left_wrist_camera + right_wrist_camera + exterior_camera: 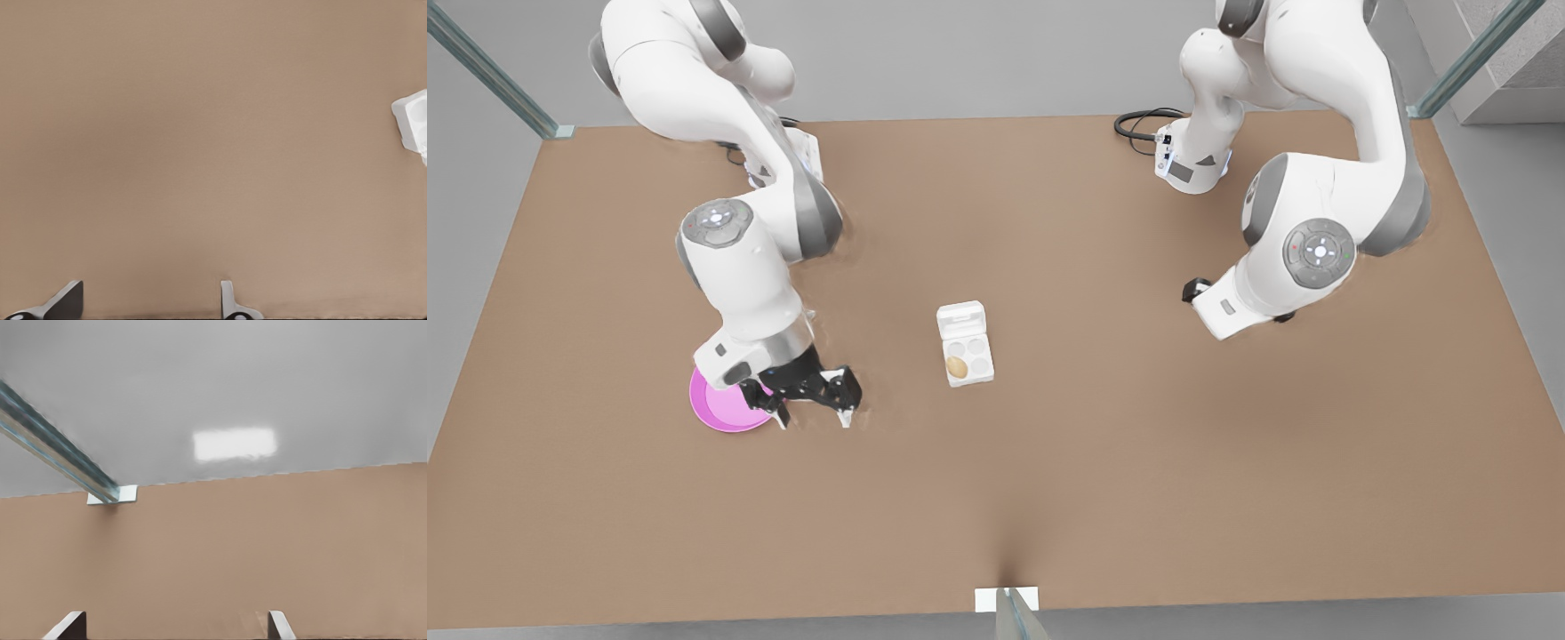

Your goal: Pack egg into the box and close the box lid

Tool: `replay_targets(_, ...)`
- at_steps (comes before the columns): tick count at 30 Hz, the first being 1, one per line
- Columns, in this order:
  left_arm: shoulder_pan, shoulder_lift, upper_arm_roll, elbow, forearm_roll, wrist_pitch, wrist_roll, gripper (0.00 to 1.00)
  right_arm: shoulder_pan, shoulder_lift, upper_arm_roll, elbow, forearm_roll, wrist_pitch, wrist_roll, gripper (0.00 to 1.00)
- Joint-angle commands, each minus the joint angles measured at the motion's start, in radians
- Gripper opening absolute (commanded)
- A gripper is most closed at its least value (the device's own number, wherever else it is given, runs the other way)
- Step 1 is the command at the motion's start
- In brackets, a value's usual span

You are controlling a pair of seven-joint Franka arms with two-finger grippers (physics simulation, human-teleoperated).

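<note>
The white box point(986, 374) lies open at the table's middle. The tan egg point(957, 366) sits in its near well on the front view's left. The box lid point(960, 317) is folded back flat on the far side. My left gripper point(815, 416) hangs open and holds nothing, low over the table to the left of the box. In the left wrist view its fingertips point(67, 300) stand wide apart, and a corner of the box point(412, 123) shows. My right gripper point(173, 628) is open too. That arm waits raised at the front view's right, its hand point(1195, 290) pointing toward the middle.
A round pink plate point(725, 411) lies partly under the left arm's wrist. A black cable point(1138, 124) loops by the right arm's base. Metal frame posts point(1014, 613) stand at the table's edges, one seen in the right wrist view point(60, 457).
</note>
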Motion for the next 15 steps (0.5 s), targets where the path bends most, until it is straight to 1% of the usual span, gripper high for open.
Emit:
replay_targets(1,-0.117,0.005,0.000,0.000,-0.005,-0.188,-0.134,0.36,0.006,-0.088,-0.075,0.007,0.107,-0.630,-0.391,1.00)
replay_targets(2,-0.269,0.049,0.000,0.002,-0.022,-0.233,-0.273,0.21,-0.009,-0.074,-0.078,0.033,0.139,-0.659,-0.340,1.00)
replay_targets(3,-0.409,0.103,0.000,0.002,-0.106,-0.231,-0.438,0.21,-0.006,-0.075,-0.075,0.037,0.118,-0.656,-0.343,1.00)
replay_targets(4,-0.476,0.154,0.000,0.008,-0.206,-0.211,-0.596,0.21,0.003,-0.074,-0.074,0.037,0.118,-0.654,-0.337,1.00)
replay_targets(5,-0.541,0.207,0.000,0.008,-0.308,-0.064,-0.806,0.21,0.025,-0.069,-0.074,0.037,0.118,-0.650,-0.333,1.00)
replay_targets(6,-0.564,0.253,0.000,0.008,-0.404,0.080,-0.978,0.21,0.031,-0.068,-0.074,0.040,0.112,-0.645,-0.334,1.00)
replay_targets(8,-0.607,0.318,0.000,0.008,-0.473,0.241,-1.105,0.21,0.022,-0.068,-0.078,0.038,0.100,-0.640,-0.337,1.00)
replay_targets(10,-0.624,0.364,-0.002,0.006,-0.487,0.396,-1.159,0.21,0.017,-0.069,-0.078,0.030,0.089,-0.653,-0.342,1.00)
replay_targets(12,-0.618,0.407,0.000,0.008,-0.483,0.588,-1.158,0.21,0.028,-0.069,-0.075,0.021,0.093,-0.732,-0.333,1.00)
replay_targets(14,-0.602,0.441,0.001,0.006,-0.473,0.724,-1.145,0.21,0.031,-0.060,-0.074,0.034,0.092,-0.716,-0.334,1.00)
replay_targets(15,-0.602,0.461,0.001,0.008,-0.471,0.747,-1.144,0.21,0.018,-0.060,-0.075,0.037,0.090,-0.665,-0.342,1.00)
